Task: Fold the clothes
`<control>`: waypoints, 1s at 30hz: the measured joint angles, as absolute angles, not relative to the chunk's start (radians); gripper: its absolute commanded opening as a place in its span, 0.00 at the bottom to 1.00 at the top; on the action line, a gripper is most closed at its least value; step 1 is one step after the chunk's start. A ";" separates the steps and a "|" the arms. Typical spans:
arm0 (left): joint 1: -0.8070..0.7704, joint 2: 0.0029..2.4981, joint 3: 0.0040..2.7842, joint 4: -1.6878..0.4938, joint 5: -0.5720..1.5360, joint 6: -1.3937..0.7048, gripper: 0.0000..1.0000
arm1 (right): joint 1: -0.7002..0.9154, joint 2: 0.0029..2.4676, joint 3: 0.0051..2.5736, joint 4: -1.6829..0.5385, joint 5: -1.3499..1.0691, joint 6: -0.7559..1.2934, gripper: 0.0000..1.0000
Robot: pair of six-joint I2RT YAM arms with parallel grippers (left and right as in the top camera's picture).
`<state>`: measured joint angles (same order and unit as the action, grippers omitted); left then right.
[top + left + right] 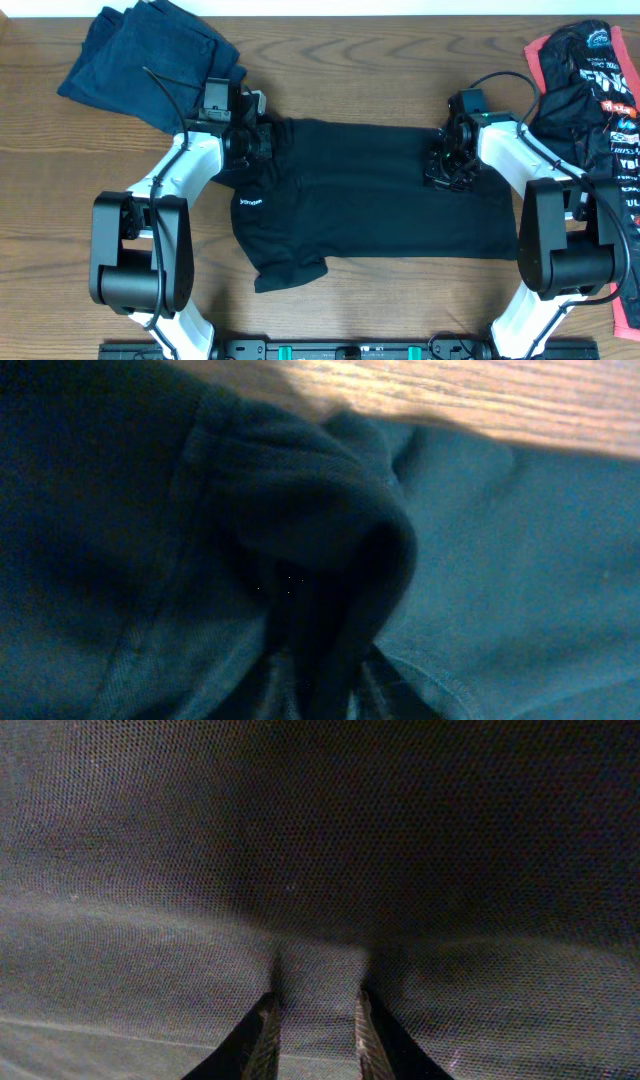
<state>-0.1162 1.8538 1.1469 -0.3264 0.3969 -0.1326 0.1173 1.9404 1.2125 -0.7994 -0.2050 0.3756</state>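
The shirt (320, 870), close against both wrist cameras, has the left jaws closing at its collar end and the right jaws resting part open on it, and lies across the surface (350, 70), long axis running arm to arm.

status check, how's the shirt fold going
Left gripper closing at black shirt's collar end, right gripper resting part open on its middle. Shirt lies spread out. Blue garment, pink-trimmed pile off to the sides.
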 measured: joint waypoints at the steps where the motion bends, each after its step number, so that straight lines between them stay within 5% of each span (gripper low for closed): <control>1: -0.116 1.854 1.147 -0.320 0.397 -0.132 0.16 | 0.117 1.940 1.213 -0.799 -0.205 0.376 0.24; 5: -0.116 1.854 1.147 -0.308 0.366 -0.134 0.06 | 0.117 1.940 1.213 -0.800 -0.205 0.376 0.24; 25: -0.116 1.854 1.147 -0.198 -0.027 -0.130 0.08 | 0.117 1.940 1.213 -0.816 -0.205 0.376 0.23; 30: -0.116 1.854 1.147 -0.179 -0.142 -0.131 0.15 | 0.117 1.940 1.212 -0.823 -0.206 0.376 0.23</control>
